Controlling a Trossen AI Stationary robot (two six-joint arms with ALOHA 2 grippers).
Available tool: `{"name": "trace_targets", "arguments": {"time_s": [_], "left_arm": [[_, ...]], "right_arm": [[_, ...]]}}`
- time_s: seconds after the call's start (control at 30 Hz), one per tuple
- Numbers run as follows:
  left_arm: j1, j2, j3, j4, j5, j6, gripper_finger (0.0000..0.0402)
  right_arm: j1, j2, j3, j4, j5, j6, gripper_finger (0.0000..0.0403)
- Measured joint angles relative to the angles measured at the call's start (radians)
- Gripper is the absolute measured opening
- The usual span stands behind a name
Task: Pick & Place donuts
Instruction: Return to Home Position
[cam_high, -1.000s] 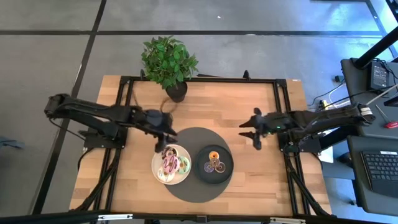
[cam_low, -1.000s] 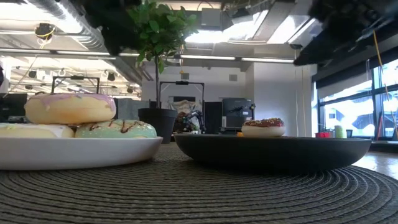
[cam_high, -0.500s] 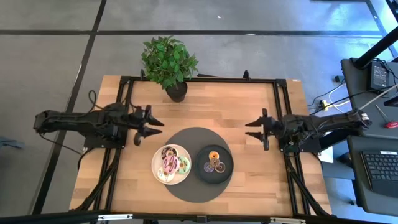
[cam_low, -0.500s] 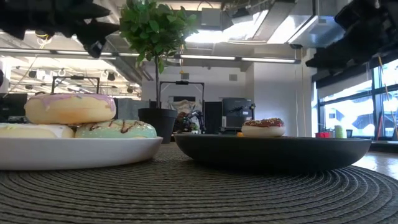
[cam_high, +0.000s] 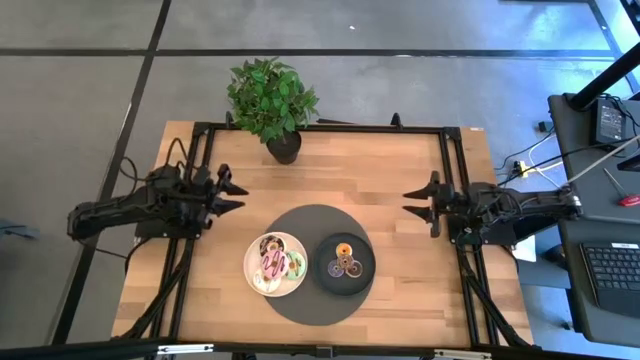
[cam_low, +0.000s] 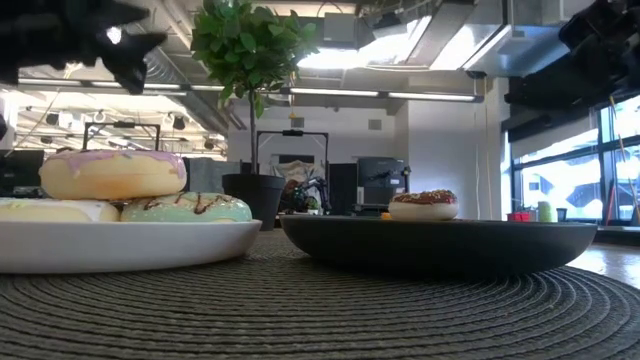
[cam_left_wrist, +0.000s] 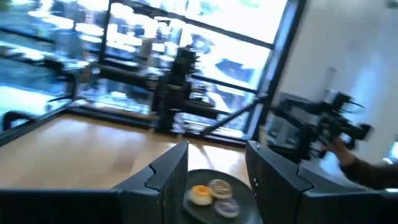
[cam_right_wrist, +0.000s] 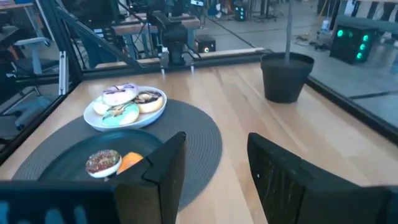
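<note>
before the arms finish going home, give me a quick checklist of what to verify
1. Left gripper open and empty: ok.
2. Right gripper open and empty: ok.
3. Both grippers off the round mat and apart from both plates: ok.
4. Large donuts inside the white plate: ok.
5. Small donuts inside the black plate: ok.
6. Potted plant apart from both grippers: ok.

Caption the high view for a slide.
Donuts sit on the white plate and black plate; left gripper and right gripper open, off the mat.
</note>
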Motion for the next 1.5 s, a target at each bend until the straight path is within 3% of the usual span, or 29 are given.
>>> {"name": "trace_targets", "arguments": {"time_s": [0.2,0.4,0.8,1.17,1.5], "left_arm": [[0.015,-0.061,-0.079,0.027,-0.109,-0.028,0.0153],[0.016,-0.093,-0.089,0.014,-0.157,-0.014,0.0155],[0.016,-0.096,-0.09,0.0,-0.266,0.028,0.0152],[0.015,-0.095,-0.145,0.082,-0.279,0.011,0.0151],[0.015,-0.093,-0.145,0.029,-0.278,0.056,0.015]], "right_arm": [[0.0,-0.112,0.0,-0.092,0.001,0.024,0.0173],[0.0,-0.11,0.002,-0.117,0.063,0.021,0.0173],[0.0,-0.11,-0.006,-0.114,0.063,0.068,0.0173],[0.0,-0.107,-0.167,0.271,0.06,-0.036,0.0173],[-0.002,-0.102,-0.168,0.28,0.105,-0.158,0.0173]]}}
